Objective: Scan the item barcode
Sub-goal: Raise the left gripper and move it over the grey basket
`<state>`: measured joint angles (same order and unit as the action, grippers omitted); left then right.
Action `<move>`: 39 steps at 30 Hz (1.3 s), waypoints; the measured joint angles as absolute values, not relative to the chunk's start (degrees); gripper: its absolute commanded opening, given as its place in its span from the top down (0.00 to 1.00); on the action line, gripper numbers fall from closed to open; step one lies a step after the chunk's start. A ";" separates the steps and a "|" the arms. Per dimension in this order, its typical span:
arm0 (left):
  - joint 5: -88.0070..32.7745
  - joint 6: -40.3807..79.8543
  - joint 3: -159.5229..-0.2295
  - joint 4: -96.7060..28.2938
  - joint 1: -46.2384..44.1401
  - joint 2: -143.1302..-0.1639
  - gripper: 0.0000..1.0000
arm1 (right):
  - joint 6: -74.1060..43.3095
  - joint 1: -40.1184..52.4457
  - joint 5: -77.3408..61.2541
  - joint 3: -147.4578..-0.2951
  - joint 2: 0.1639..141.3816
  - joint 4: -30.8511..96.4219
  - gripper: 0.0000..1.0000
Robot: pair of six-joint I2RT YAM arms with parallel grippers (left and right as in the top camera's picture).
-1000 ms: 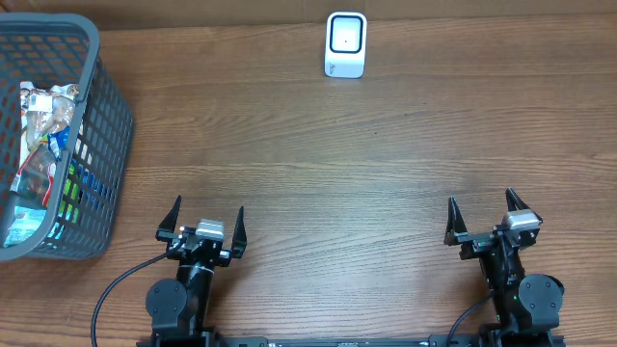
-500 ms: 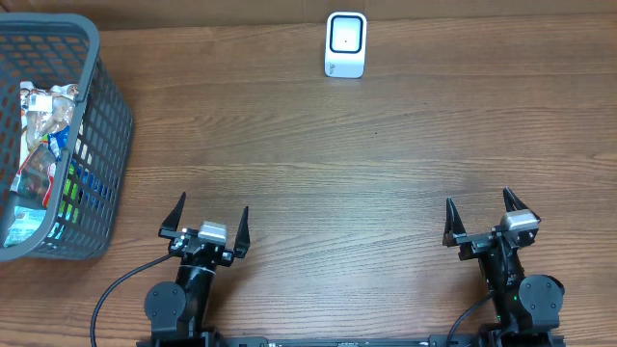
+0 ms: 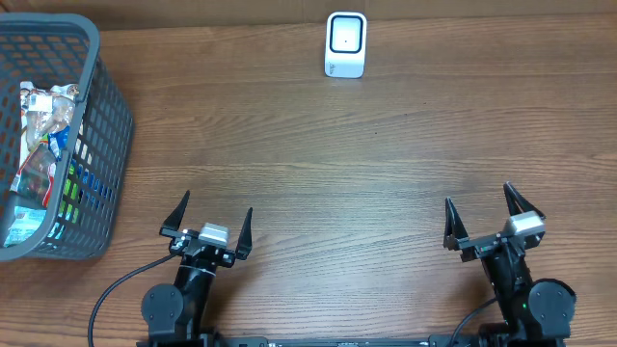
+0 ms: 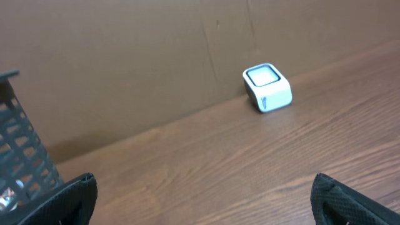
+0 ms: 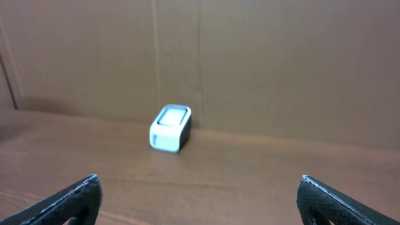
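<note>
Overhead: scanner (image 3: 346, 43) at tabletop (image 3: 337, 145) far edge; basket (image 3: 108, 101) of packets (image 3: 40, 130), left; left tool (image 3: 214, 214) and right tool (image 3: 479, 207), both spread apart.

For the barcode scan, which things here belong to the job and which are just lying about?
Job: white scanner; grey basket with packaged items; left gripper and right gripper, both open, empty.
Just there: wooden table; brown wall; black cable.
</note>
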<state>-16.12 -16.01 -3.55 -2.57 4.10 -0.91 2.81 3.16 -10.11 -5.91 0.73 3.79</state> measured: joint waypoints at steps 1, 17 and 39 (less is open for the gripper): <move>-16.23 -15.97 -4.23 -3.05 4.10 -0.91 0.00 | 2.81 3.16 -10.17 -6.52 0.73 3.79 0.00; -17.02 -14.79 -9.08 -6.52 4.10 -0.91 0.00 | 2.98 3.16 -13.15 -12.40 0.73 3.88 0.00; -23.31 -13.69 -40.82 -23.07 4.12 -37.60 0.00 | 5.50 3.16 -15.92 -18.87 0.69 8.29 0.00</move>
<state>-23.31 -13.69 -40.82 -23.07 4.12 -37.60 5.50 3.16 -15.92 -18.87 0.69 8.29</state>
